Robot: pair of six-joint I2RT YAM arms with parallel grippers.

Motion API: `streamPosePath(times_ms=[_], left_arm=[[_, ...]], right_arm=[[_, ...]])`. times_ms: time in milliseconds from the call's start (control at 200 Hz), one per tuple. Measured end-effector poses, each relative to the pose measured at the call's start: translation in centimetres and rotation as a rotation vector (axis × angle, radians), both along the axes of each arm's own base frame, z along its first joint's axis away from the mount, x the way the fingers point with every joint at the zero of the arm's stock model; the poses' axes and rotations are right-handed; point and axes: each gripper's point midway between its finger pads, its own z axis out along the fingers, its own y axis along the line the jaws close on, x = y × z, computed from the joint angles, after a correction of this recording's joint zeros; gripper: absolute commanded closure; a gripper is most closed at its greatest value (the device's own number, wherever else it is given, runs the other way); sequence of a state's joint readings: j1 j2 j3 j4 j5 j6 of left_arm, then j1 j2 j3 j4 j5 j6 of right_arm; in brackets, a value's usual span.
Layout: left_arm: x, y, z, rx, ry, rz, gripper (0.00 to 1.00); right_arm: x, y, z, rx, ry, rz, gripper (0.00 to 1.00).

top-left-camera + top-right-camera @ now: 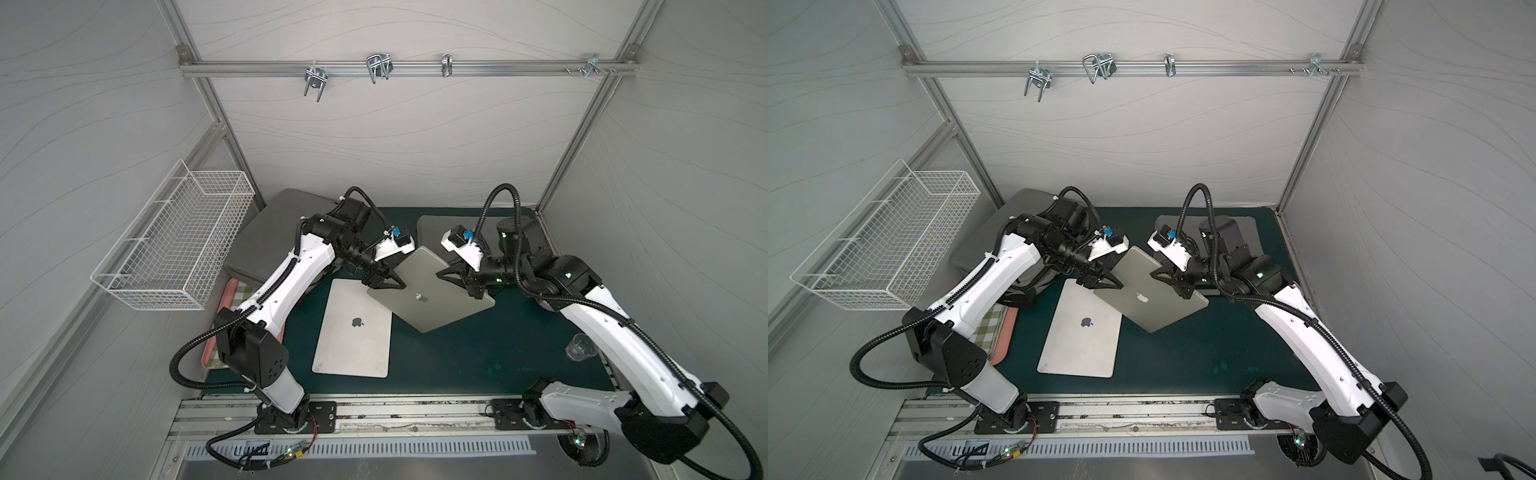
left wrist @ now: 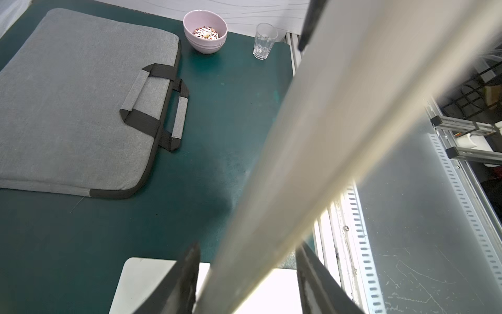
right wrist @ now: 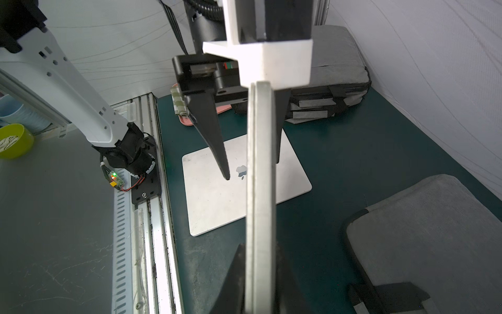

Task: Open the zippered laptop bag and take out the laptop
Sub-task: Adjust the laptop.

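Elbow of right arm sits nearest the lens in both top views. Left gripper point(image 1: 392, 283): jaws spread, straddling the left edge of the raised laptop point(image 1: 432, 301), one finger point(image 3: 214, 136) visibly clear of it. Raised laptop tilted, off the green mat point(image 1: 457, 361), its left corner over a second laptop point(image 1: 353, 332) lying flat. Right gripper point(image 1: 457, 282): clamped on the raised laptop's opposite edge. Grey laptop bag point(image 2: 76, 103) lies flat on the mat behind the raised laptop and right gripper.

Matt smooth metal laptop point(image 1: 428, 309), coarse woven cloth bag point(image 2: 68, 95), perhaps rubbery mat point(image 1: 478, 353).
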State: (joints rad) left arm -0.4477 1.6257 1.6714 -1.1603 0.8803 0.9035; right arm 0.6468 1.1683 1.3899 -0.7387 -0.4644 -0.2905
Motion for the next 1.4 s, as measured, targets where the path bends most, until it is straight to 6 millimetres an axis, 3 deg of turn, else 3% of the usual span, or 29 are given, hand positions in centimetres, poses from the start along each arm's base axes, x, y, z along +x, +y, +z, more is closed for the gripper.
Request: streamPosePath(times_ms=[165, 345, 510, 845, 1170, 1400], left_arm=[[-0.2, -0.3, 0.4, -0.032, 0.008, -0.014, 0.50], [-0.2, -0.7, 0.5, -0.059, 0.029, -0.025, 0.65], [-0.4, -1.0, 0.4, -0.082, 0.048, -0.036, 0.67], [-0.8, -1.4, 1.2, -0.148, 0.060, -0.069, 1.00], [-1.3, -1.7, 1.7, -0.201, 0.183, -0.046, 1.00], [-1.0, -2.0, -0.3, -0.195, 0.327, 0.065, 1.00]], right_arm=[[0.1, 0.0, 0.2, 0.025, 0.024, 0.015, 1.00], [0.1, 0.0, 0.7, 0.058, 0.039, 0.030, 1.00], [0.1, -0.1, 1.2, 0.093, 0.061, 0.039, 1.00], [0.3, -0.5, 1.5, 0.121, 0.081, 0.049, 1.00], [1.0, -1.2, 1.3, 0.168, 0.157, 0.043, 1.00], [1.9, -1.3, -0.9, 0.163, 0.230, 0.036, 1.00]])
